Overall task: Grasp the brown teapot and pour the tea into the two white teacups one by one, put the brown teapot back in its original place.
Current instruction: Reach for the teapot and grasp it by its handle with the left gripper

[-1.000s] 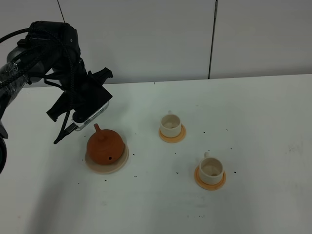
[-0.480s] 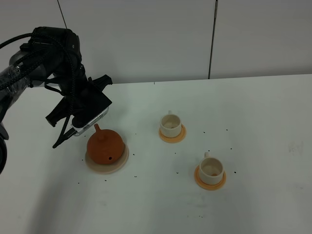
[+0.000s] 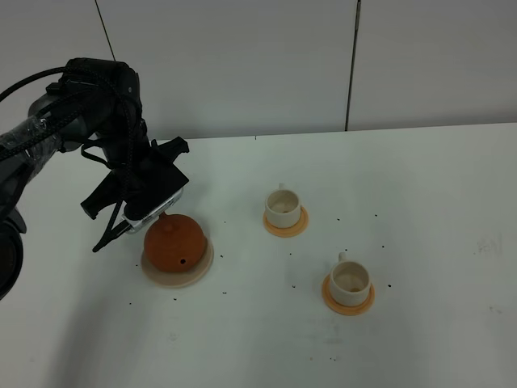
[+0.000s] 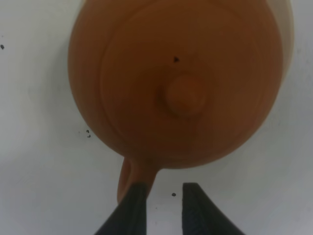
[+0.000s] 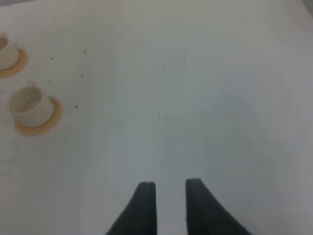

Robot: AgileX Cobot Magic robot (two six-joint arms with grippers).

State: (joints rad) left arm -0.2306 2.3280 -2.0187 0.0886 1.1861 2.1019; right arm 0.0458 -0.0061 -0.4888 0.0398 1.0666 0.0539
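Note:
The brown teapot (image 3: 174,246) sits on its beige round coaster (image 3: 203,263) at the table's left. It fills the left wrist view (image 4: 176,83), lid knob up, with a sliver of the coaster (image 4: 287,34) at its edge. My left gripper (image 3: 158,213) is low at the teapot's back left, hiding the handle in the high view. In its wrist view the left gripper (image 4: 164,188) is narrowly open, and one finger overlaps the loop handle (image 4: 128,174). The two white teacups (image 3: 283,208) (image 3: 350,279) stand on orange coasters. My right gripper (image 5: 166,188) is slightly open and empty over bare table.
The right wrist view shows both cups (image 5: 30,103) (image 5: 4,51) far off to one side. Small dark specks dot the white table (image 3: 420,210). A white wall stands behind the table. The right arm is out of the high view.
My left gripper has moved down and right toward the teapot, so it now covers the handle that showed before. The teapot and cups have not moved.

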